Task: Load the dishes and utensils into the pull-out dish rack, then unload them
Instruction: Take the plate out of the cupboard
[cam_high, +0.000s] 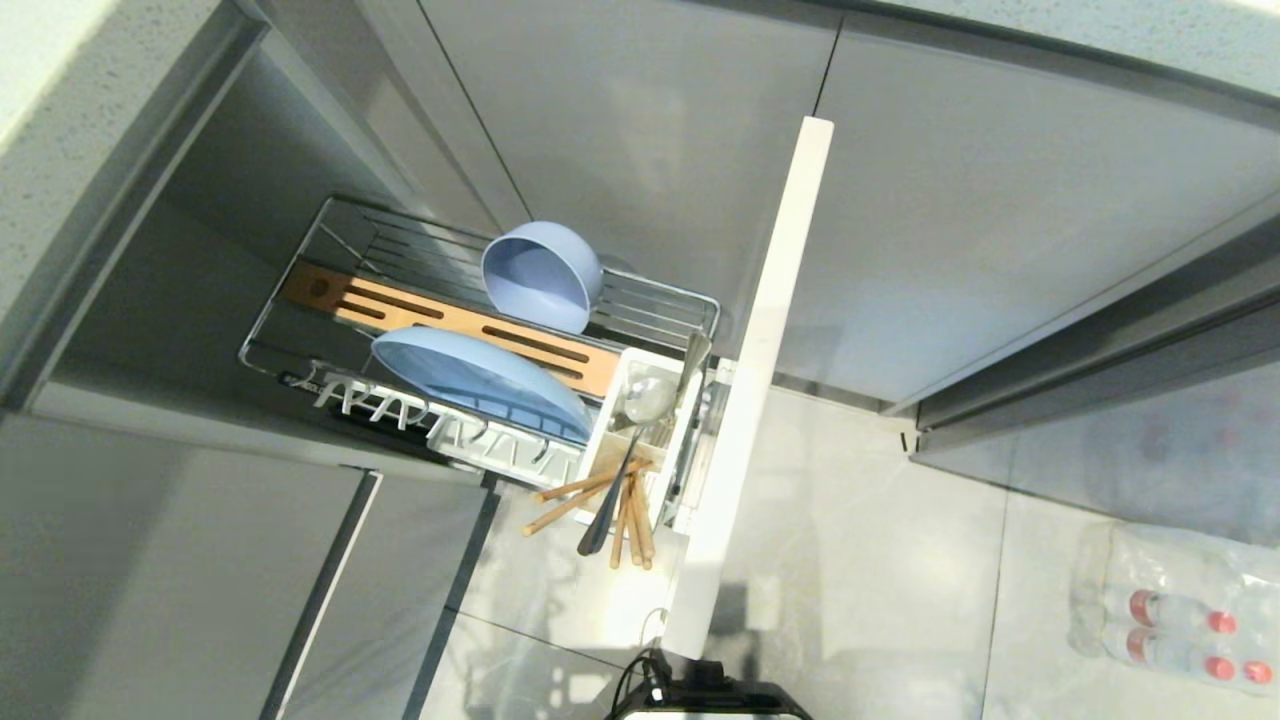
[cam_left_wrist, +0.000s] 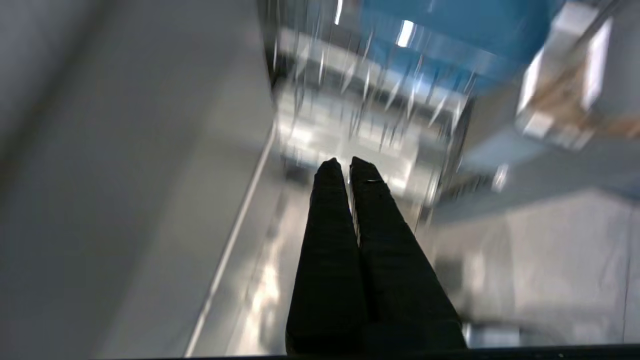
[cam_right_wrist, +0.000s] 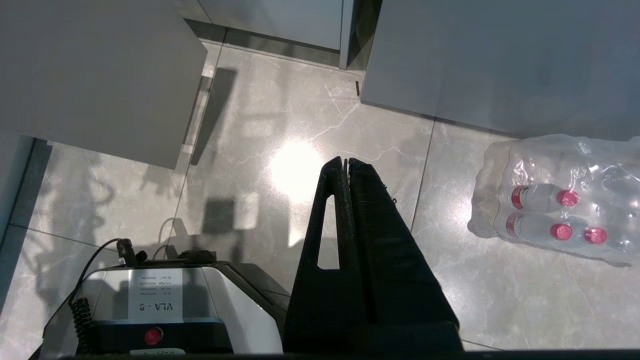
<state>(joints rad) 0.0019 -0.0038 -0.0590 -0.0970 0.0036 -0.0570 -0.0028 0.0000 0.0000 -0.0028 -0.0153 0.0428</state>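
The pull-out dish rack (cam_high: 300, 215) stands drawn out of the cabinet, its pale front panel (cam_high: 770, 350) edge-on. A light-blue plate (cam_high: 480, 378) leans in the white tray beside the slotted wooden bar (cam_high: 400, 312). The grey-blue bowl (cam_high: 540, 275) lies tipped on the wires behind it. The white caddy (cam_high: 690, 440) holds the spoon (cam_high: 648, 400) and wooden chopsticks (cam_high: 575, 500). Neither gripper shows in the head view. My left gripper (cam_left_wrist: 346, 164) is shut and empty, below the rack's wires (cam_left_wrist: 360, 100). My right gripper (cam_right_wrist: 345, 162) is shut and empty, over the floor.
A shrink-wrapped pack of water bottles (cam_high: 1170, 610) (cam_right_wrist: 560, 200) lies on the floor at the right. My own base (cam_right_wrist: 165, 305) is under the right arm. Grey cabinet fronts (cam_high: 1000, 200) surround the rack, and a countertop edge (cam_high: 60, 90) runs along the left.
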